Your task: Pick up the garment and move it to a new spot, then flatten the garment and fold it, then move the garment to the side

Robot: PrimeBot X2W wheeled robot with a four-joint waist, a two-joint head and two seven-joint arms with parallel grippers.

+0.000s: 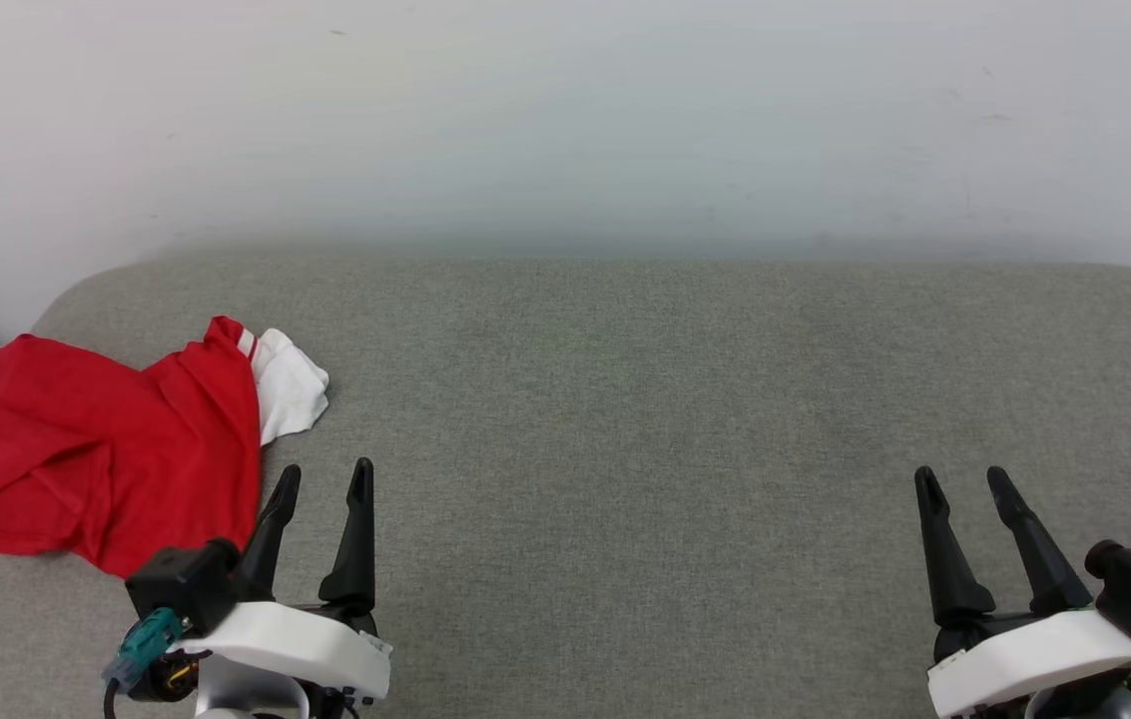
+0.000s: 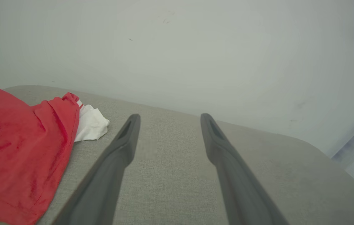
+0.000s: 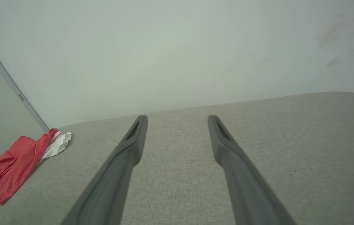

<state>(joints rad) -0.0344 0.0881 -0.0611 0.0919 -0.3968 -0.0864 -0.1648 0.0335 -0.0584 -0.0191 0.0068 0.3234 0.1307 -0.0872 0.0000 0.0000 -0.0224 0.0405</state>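
Since nothing is held, the pick-up is judged not yet begun; the red garment (image 1: 96,449) is crumpled at the tabletop's (image 1: 625,419) left edge, just beside the left gripper (image 1: 325,467); it and the right gripper (image 1: 960,472) are spread open, empty; a leftward reach is called for next.

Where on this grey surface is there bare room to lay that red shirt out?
Free: the wide grey surface between the left end effector and the right end effector, back to the wall. Crowded: the left edge, where the crumpled garment lies beside the left end effector.
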